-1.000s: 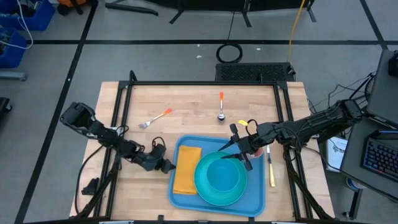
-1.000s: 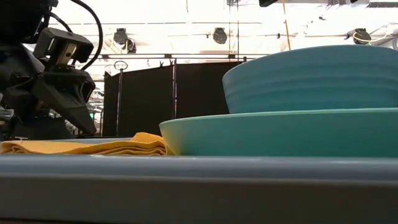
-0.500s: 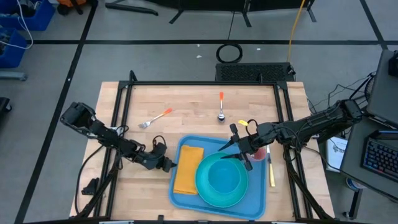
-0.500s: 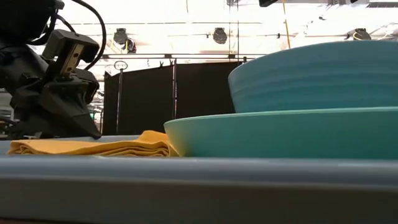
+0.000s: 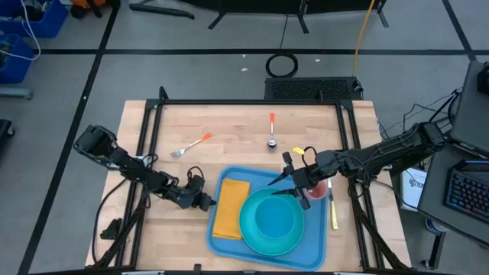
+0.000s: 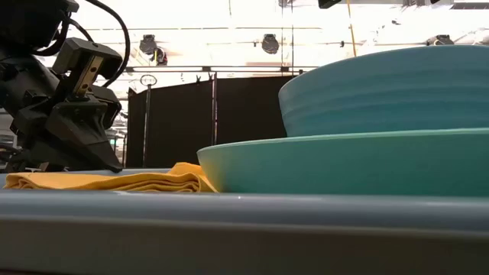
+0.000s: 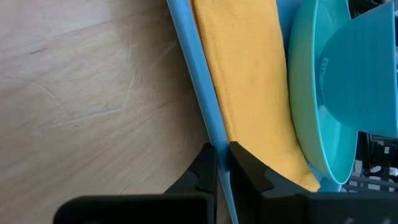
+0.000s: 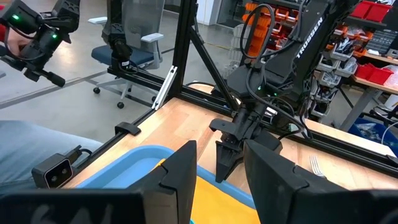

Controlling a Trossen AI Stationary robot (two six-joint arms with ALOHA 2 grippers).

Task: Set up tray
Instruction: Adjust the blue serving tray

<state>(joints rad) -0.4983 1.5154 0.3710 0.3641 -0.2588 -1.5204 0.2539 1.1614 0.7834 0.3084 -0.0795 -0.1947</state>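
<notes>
Table [image 5: 229,126]: wooden top, holds everything.
Tray [image 5: 317,244]: blue, at the table's near edge, carrying plate, bowl and napkin.
Plate [image 5: 252,233]: teal, on the tray.
Bowl [image 5: 276,218]: on the plate.
Napkin [image 5: 229,208]: yellow, beside the plate.
Left gripper [image 7: 222,163]: clamped on the tray's left rim.
Right gripper [image 5: 294,186]: fingers apart, empty, above the tray's far right part.

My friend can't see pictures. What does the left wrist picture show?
The left end effector is pinched shut on the blue tray rim. On the tray lies a yellow napkin beside a teal plate holding a bowl.
</notes>
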